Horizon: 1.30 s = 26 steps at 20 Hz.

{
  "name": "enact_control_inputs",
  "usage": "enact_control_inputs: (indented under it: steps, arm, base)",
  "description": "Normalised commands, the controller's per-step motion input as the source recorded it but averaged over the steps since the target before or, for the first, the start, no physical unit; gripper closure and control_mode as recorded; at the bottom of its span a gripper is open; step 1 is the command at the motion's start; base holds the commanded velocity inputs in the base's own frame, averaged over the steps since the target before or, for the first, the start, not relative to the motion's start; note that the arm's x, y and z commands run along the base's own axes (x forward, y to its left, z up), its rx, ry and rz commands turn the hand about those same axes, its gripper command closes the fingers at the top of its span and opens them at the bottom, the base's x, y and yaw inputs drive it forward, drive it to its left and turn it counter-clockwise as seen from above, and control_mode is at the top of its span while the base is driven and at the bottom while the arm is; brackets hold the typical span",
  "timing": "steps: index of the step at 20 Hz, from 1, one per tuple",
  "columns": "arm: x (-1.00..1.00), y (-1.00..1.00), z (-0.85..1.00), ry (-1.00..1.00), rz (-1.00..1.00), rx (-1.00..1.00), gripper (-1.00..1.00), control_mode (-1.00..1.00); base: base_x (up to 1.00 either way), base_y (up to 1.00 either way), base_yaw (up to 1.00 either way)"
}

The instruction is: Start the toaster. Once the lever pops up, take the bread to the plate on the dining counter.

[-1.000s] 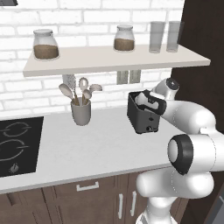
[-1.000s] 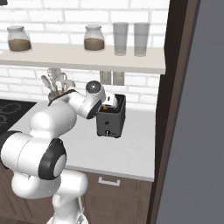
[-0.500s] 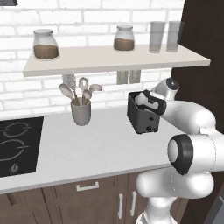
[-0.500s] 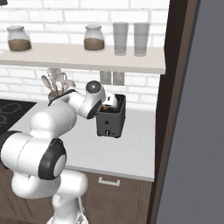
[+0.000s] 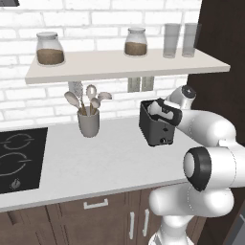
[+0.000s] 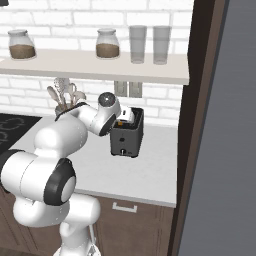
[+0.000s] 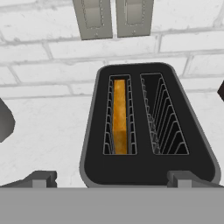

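Observation:
The dark toaster point(image 5: 154, 131) point(image 6: 127, 140) point(image 7: 148, 170) stands on the white worktop against the brick wall. A golden-brown slice of bread point(image 7: 119, 116) sits low in its left slot, as the hand view has it; the right slot is empty. My gripper point(image 5: 163, 111) point(image 6: 125, 118) point(image 7: 111, 178) hovers right over the toaster's top, looking down into the slots. It is open, its two fingertips point(image 7: 41, 177) wide apart near the toaster's front edge and holding nothing. The plate and the dining counter are out of view.
A grey utensil cup point(image 5: 89, 123) with spoons stands left of the toaster, and a black hob point(image 5: 19, 158) lies further left. A shelf point(image 5: 119, 67) with jars and glasses hangs above. Wall sockets point(image 7: 113, 17) sit behind the toaster. A dark tall panel point(image 6: 200, 125) rises at the right.

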Motion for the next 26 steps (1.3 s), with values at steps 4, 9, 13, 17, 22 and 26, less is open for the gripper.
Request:
enact_control_inputs:
  steps: [4, 9, 13, 17, 22, 26]
  arm:
    - [0.0, 0.0, 0.0, 0.0, 0.0, 0.0, -1.0, -1.0]
    - [0.0, 0.0, 0.0, 0.0, 0.0, 0.0, -1.0, -1.0]
    - [0.0, 0.0, 0.0, 0.0, 0.0, 0.0, -1.0, -1.0]
    - [0.0, 0.0, 0.0, 0.0, 0.0, 0.0, -1.0, -1.0]
    - [0.0, 0.0, 0.0, 0.0, 0.0, 0.0, -1.0, -1.0]
    - [0.0, 0.0, 0.0, 0.0, 0.0, 0.0, -1.0, -1.0]
  base:
    - [0.0, 0.0, 0.0]
    - [0.0, 0.0, 0.0]
    - [0.0, 0.0, 0.0]
    - [0.0, 0.0, 0.0]
    - [0.0, 0.0, 0.0]
    - [0.0, 0.0, 0.0]
